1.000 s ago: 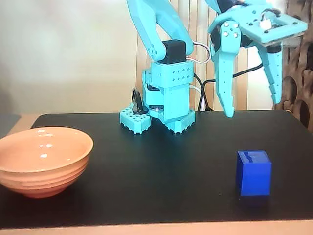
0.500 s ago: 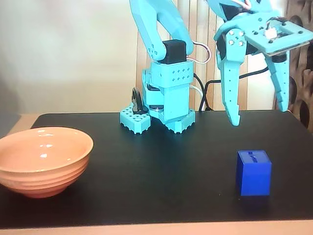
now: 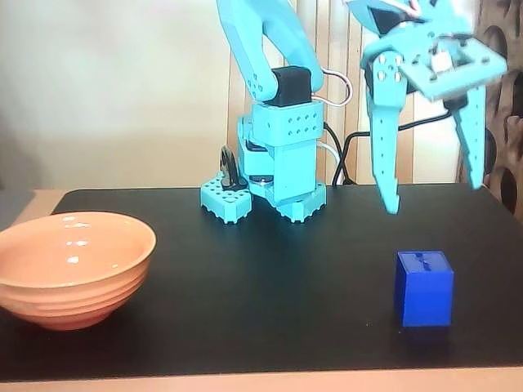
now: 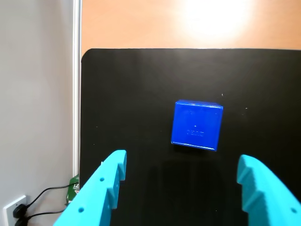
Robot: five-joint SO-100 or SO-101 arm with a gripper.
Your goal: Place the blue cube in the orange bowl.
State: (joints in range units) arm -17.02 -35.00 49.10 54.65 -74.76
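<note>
Blue cube [image 3: 423, 287] sits on the black mat, far right of the orange bowl [image 3: 73, 268] in the fixed view; the gripper [image 3: 434, 198] hangs above it, fingers spread wide, holding nothing. Wrist view: blue cube [image 4: 196, 125] lies just ahead, between both fingers.

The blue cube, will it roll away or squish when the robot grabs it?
Probably neither. The blue cube sits flat on the black mat, so it should slide rather than roll. Its edges look crisp and solid, so likely stiff. Its smooth faces might slip a little in the open gripper.
</note>
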